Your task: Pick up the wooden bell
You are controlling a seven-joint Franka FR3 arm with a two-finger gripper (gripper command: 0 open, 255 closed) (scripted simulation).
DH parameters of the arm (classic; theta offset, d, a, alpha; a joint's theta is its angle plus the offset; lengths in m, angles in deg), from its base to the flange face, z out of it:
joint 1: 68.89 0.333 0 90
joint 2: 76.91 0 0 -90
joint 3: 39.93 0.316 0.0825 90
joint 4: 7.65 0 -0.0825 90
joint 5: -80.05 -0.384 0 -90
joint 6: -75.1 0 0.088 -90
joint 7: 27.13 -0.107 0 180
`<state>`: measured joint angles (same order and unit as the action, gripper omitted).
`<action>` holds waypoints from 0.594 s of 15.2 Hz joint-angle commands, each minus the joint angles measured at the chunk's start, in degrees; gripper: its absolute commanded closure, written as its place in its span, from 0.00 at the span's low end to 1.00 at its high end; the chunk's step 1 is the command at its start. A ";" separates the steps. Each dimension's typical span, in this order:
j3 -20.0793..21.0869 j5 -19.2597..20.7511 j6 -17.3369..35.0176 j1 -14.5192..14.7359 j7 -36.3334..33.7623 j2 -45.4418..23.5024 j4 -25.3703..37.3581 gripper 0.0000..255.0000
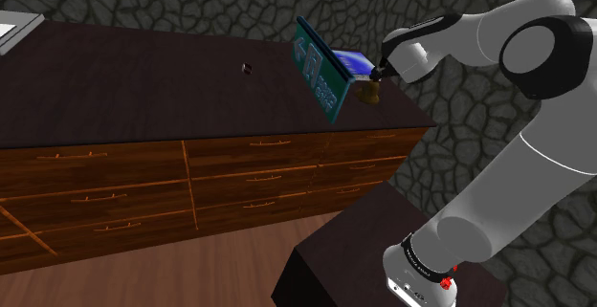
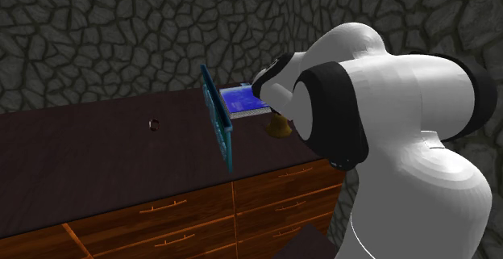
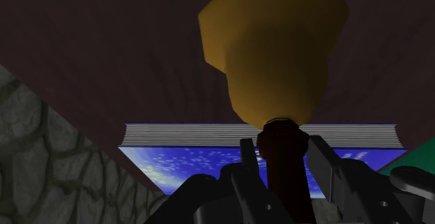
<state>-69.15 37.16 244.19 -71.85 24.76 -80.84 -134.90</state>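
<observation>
End effector (image 3: 281,144) clasping bell (image 3: 273,48) by its dark handle, golden-brown body just ahead

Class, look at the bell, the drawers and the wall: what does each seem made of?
Bell: matte ochre body, dark reddish handle, no grain, perhaps painted wood. Drawers: polished reddish-brown wood, streaky grain. Wall: rough grey stone, irregular joints.
</observation>
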 commanded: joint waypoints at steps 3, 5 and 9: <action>-0.81 3.89 -0.81 0.40 -3.31 1.01 0.10 1.00; -1.46 7.75 -1.65 0.69 -6.59 2.13 0.22 1.00; -2.15 14.64 -3.60 0.75 -12.39 4.21 0.81 1.00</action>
<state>-71.09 49.28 241.23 -71.15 14.51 -77.33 -134.30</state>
